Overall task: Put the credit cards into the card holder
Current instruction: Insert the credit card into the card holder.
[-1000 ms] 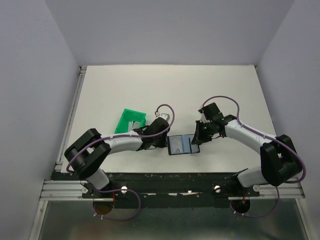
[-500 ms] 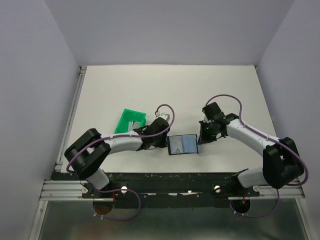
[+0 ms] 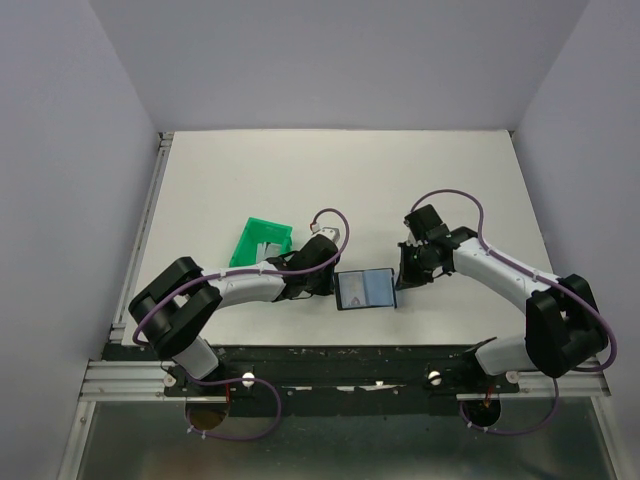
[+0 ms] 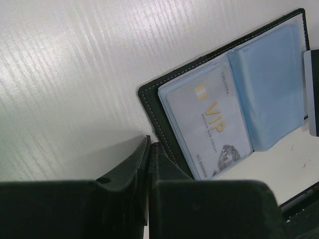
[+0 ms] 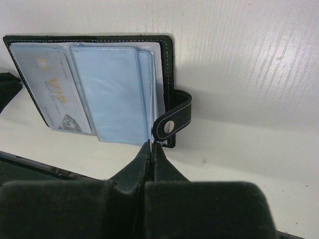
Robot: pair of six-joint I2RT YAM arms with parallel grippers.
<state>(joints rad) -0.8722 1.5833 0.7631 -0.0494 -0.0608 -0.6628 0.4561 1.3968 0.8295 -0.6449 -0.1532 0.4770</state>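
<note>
The black card holder (image 3: 365,290) lies open on the table between both arms, its pale blue sleeves facing up. A silvery credit card marked VIP (image 4: 209,119) sits in its left sleeve, also visible in the right wrist view (image 5: 55,94). My left gripper (image 4: 148,142) is shut on the holder's left cover edge (image 4: 149,97). My right gripper (image 5: 151,145) is shut on a thin credit card (image 5: 151,122) seen edge-on at the holder's right sleeves, beside the strap with a light stud (image 5: 172,124). That white card (image 4: 311,89) shows at the right rim of the left wrist view.
A green plastic bin (image 3: 262,243) stands just left of the left gripper (image 3: 330,285), something pale inside it. The table's near edge and black rail (image 3: 350,352) run close below the holder. The right gripper (image 3: 402,272) is at the holder's right side.
The right gripper has shifted slightly to the right with its card, uncovering more of the holder's right page. The left arm and holder have stayed put.
</note>
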